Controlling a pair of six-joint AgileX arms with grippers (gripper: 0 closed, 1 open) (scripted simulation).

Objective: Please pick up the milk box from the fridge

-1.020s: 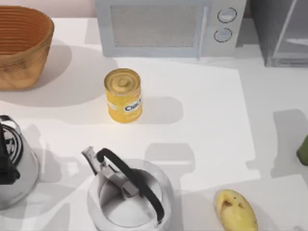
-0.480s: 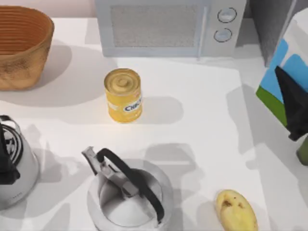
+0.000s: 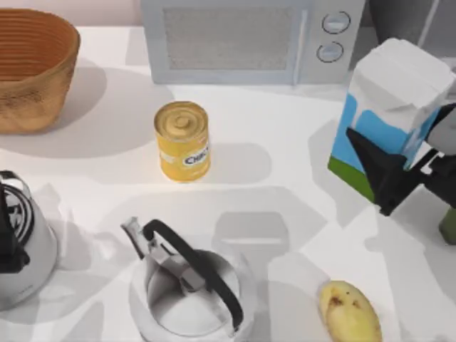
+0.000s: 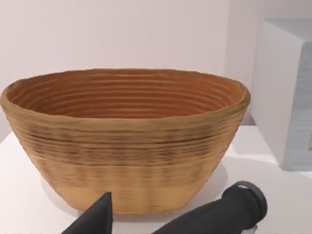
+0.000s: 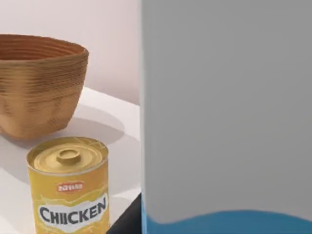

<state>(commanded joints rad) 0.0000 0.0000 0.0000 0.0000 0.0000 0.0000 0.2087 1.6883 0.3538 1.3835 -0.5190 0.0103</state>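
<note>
Right tool [image 3: 388, 171] at three o'clock of the top view, clenched on the milk box [image 3: 388, 114], which hangs tilted above the counter [image 3: 285, 142] just clear of the fridge [image 3: 399, 14] at one o'clock. Grip sits low on the carton (the white gable leans away), so it could pivot or slip, or clip the microwave [image 3: 242, 39]. Left tool [image 4: 105, 217] parked by the basket [image 4: 126, 141]; fingers' state: cannot tell.

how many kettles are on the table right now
2. One kettle, lid off with a black handle, stands near the table's front middle. A second kettle is cut off by the top view's left edge. More could sit out of frame.
</note>
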